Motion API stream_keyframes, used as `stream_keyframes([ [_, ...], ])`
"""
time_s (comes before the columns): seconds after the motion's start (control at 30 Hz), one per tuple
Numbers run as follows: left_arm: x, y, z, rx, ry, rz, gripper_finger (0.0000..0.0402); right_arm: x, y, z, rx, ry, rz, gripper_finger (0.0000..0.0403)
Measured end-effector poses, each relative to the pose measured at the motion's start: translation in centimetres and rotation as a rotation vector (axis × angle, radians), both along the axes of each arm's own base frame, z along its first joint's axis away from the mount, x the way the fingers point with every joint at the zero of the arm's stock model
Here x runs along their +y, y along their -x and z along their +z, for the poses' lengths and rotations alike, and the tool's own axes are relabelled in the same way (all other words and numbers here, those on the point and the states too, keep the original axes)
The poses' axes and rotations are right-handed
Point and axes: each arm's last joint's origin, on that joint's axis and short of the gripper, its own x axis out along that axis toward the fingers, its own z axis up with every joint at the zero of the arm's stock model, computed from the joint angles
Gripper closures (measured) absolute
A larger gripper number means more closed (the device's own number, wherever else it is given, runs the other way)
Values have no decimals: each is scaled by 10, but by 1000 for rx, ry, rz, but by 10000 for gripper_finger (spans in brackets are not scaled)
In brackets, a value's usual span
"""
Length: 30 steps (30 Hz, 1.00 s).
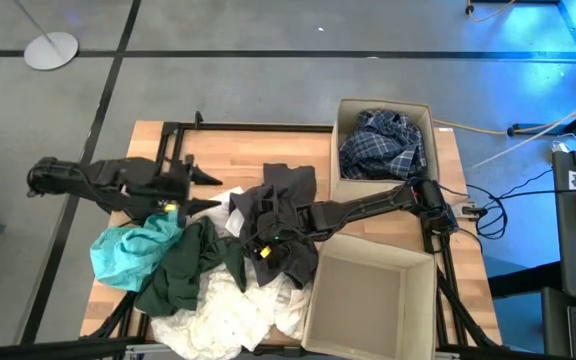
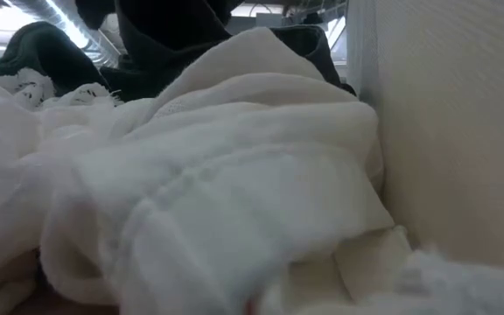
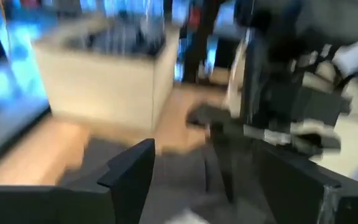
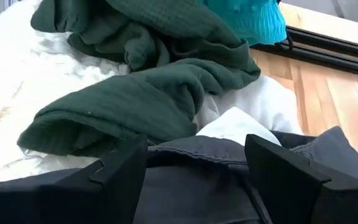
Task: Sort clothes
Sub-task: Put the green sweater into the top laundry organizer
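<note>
A dark grey garment lies at the table's middle, on top of the pile. My right gripper is open and low on its near part, with grey cloth between and around the fingers in the right wrist view. A dark green garment, a teal one and white ones lie heaped at the near left. The blue-and-white plaid garment lies inside the far cardboard box. My left gripper is open and empty at the table's left, beside the teal garment. My right gripper's open fingers stand in the dark grey garment, slanting down from the table's right. A fold of the garment lies between the two fingers, and more grey cloth lies outside each of them. The garment rests on the pile.
A tan cardboard box stands at the far right. A second, empty box stands at the near right, close to my right arm. White cloth fills the low view against that box's wall. Bare wood shows at the far left.
</note>
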Motion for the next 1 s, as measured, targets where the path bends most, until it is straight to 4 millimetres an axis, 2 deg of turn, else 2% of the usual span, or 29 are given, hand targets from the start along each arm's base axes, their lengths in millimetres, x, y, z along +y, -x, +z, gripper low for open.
stream_keyframes([
  [0.13,-10,-18,10,281,48,-9,152,0,1,-2,23,5,0,130],
  [0.23,-20,-24,14,479,97,-18,157,-1,3,-3,46,12,1,130],
  [0.4,-40,-26,12,720,255,-6,161,-2,8,-9,119,45,15,130],
  [0.57,-62,-17,1,909,369,52,161,-2,8,-9,118,57,26,130],
  [0.67,-72,-11,-3,970,416,125,161,-2,7,-8,108,66,35,130],
  [0.83,-85,-3,-5,962,478,198,161,-2,6,-7,94,63,35,130],
  [1.0,-95,-1,-27,964,529,243,161,-2,6,-8,96,63,34,130],
])
